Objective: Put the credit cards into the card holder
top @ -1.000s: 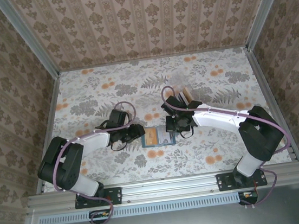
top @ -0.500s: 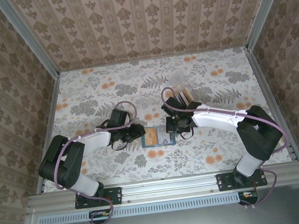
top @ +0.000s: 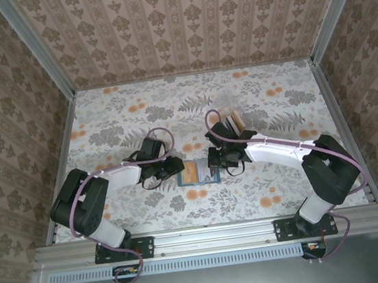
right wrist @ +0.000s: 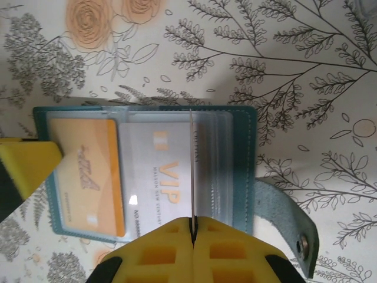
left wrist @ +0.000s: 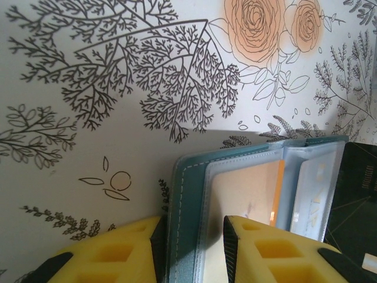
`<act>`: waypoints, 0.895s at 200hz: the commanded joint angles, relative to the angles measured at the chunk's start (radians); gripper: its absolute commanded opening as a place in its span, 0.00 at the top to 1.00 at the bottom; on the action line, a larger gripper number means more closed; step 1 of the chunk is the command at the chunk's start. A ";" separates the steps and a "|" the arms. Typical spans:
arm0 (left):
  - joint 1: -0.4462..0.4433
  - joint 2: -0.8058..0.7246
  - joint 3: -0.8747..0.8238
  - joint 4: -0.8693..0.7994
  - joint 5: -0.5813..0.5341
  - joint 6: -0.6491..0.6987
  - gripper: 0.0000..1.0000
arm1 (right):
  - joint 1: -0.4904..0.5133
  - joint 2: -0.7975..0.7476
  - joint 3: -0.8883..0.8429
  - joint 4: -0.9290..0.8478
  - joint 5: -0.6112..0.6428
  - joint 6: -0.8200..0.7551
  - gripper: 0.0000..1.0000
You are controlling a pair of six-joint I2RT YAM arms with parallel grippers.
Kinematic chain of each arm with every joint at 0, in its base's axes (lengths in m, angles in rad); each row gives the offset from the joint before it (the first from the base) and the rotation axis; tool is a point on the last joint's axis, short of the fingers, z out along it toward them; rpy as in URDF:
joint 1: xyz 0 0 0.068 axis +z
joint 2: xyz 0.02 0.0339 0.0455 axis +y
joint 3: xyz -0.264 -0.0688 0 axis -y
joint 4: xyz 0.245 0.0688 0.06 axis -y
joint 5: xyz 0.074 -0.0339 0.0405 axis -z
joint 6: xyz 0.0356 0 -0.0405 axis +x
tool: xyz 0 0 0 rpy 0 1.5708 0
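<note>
Wallet [right wrist: 242, 165] lies open on the floral table [top: 118, 122], inner faces up, midway between the two arms. Left gripper [left wrist: 191, 224] sits low at the wallet's left side with its yellow pads [left wrist: 118, 253] closing on that flap's edge: teal cover and clear pocket are between them, not yet gripped. Right gripper [right wrist: 191, 223] is pressed together on a thin card [right wrist: 191, 165], held on edge (just a sliver from the wrist camera, so its colour is anyone's guess). The card stands upright over the wallet's middle pockets; whether its far edge is inside a slot, I cannot tell. An orange card [right wrist: 88, 177] sits in the left pocket, and a white VIP card [right wrist: 156, 177] lies under clear plastic beside it. The strap [right wrist: 288, 224] with its snap rests on the table off the wallet's right side. More cards [top: 232, 118] are bunched just beyond the right wrist, apart from the wallet.
</note>
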 commanded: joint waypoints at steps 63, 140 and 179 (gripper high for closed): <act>-0.023 0.037 0.009 0.007 0.022 -0.012 0.67 | -0.021 -0.022 -0.007 -0.061 0.042 0.006 1.00; -0.023 0.036 0.010 -0.001 0.019 -0.009 0.67 | -0.014 0.019 0.012 -0.101 0.066 -0.021 1.00; -0.023 0.035 0.014 -0.010 0.016 -0.007 0.67 | -0.013 0.019 0.023 -0.103 0.059 -0.040 1.00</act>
